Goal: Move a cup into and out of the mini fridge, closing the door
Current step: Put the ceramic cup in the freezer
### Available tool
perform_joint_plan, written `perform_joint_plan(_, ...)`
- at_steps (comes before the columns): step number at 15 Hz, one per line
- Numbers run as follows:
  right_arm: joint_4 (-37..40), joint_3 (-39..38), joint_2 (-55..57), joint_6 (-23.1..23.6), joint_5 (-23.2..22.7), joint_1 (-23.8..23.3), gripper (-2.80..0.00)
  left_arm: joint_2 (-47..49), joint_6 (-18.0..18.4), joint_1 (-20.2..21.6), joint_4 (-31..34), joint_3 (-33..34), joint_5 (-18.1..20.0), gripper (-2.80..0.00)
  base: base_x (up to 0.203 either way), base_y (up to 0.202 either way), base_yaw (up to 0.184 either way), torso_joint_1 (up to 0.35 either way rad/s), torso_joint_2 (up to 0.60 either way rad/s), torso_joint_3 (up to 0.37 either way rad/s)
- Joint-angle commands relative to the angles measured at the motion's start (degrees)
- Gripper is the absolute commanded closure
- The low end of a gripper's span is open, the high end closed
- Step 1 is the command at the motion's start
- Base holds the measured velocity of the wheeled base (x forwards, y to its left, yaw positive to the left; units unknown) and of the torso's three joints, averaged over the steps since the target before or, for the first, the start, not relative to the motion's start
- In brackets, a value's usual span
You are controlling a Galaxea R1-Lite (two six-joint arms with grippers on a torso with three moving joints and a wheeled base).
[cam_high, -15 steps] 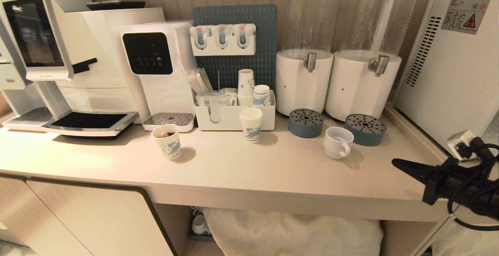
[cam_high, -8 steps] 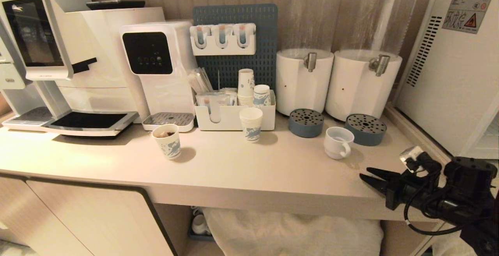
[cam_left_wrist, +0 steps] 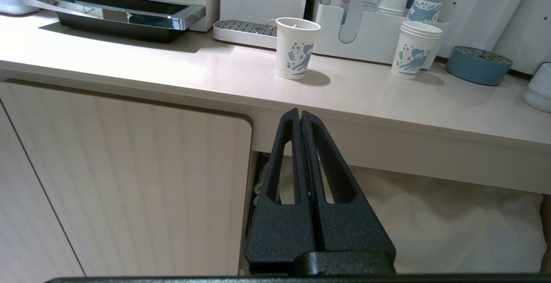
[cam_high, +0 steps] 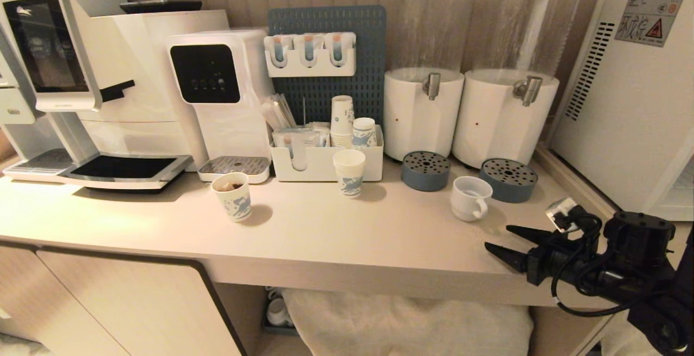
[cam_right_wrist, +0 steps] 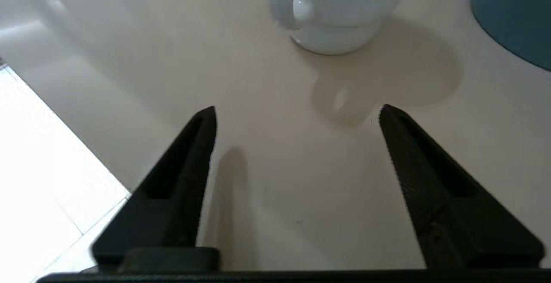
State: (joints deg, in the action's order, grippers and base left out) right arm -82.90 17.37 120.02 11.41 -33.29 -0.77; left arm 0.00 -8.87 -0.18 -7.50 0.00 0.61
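Head view: blue drip tray [cam_high: 508, 180] beside cup [cam_high: 469, 198]; right tool [cam_high: 505, 242] near.

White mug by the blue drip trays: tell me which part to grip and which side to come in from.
Grip the cup across its squat round body, coming in level from the fridge side, where the open right gripper already points at it. Its loop handle faces front, slightly toward the fridge side, so straddle the body beside the handle, probably not the thin loop itself.
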Motion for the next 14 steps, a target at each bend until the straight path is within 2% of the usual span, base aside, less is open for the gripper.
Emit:
perform_joint_plan(1,0.99,1.57,-1.44,-0.01,-0.23,0.02,-2.8,-0.26,-0.09,0.01,-0.06,2.29,0.0,0.0,0.0,0.0,0.0,0.0,0.0,0.0)
perform_joint_plan(4,10.14,6.99,-3.66,-0.02,-0.24,0.3,-2.8,-0.26,-0.09,0.01,-0.06,2.29,0.0,0.0,0.0,0.0,0.0,0.0,0.0,0.0)
perform_joint_plan(14,21.49,19.59,-2.1,-0.16,0.06,2.18,-2.8,-0.26,-0.09,0.01,-0.06,2.29,0.0,0.0,0.0,0.0,0.0,0.0,0.0,0.0)
